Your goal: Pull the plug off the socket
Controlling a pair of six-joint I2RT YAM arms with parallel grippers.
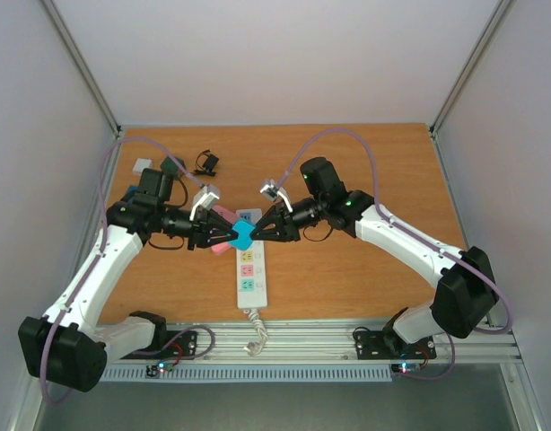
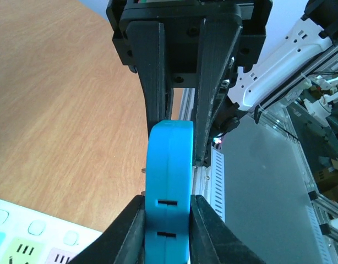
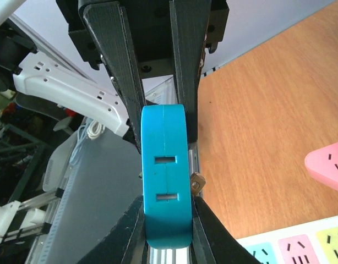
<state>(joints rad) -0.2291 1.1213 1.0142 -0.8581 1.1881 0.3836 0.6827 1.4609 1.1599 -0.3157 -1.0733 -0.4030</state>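
plug point(image 1: 243, 235): bright blue, flat rounded block with two slots in its narrow edge; centre of the top view, over the strip's upper end
prong point(image 3: 197, 182): bare metal, clear of the outlets
socket point(image 1: 250, 274): long white strip with pastel faces, flat on the table point(image 1: 365, 287); white cord point(image 1: 255, 330) at its lower end

Left end effector point(image 1: 230, 239) and right end effector point(image 1: 257, 231) meet, both clamping the plug point(image 1: 243, 236).

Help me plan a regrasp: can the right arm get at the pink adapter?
Probably not: the right arm has its jaws shut on the blue plug, and the left arm crowds the pink adapter.
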